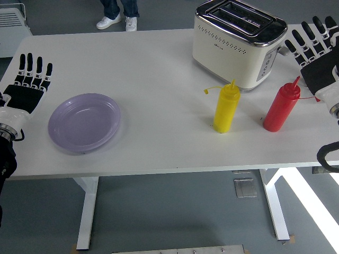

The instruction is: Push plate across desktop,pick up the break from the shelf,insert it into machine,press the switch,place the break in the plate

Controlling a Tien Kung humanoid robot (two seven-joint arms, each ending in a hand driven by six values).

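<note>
Here the white worktop (159, 95) lies mostly bare between the lilac plate (85, 123) at the left and the toaster (238, 42) at the far right, with a yellow bottle (226, 107) and a red bottle (282, 107) in front of the toaster. The left robot hand (27, 84) is held above the table, fingers straight and released, just beside the plate's left rim. The right robot hand (315, 45) hangs with fingers spread, holding nothing, just right of the toaster. A person's feet (117, 22) show beyond the far edge.
</note>
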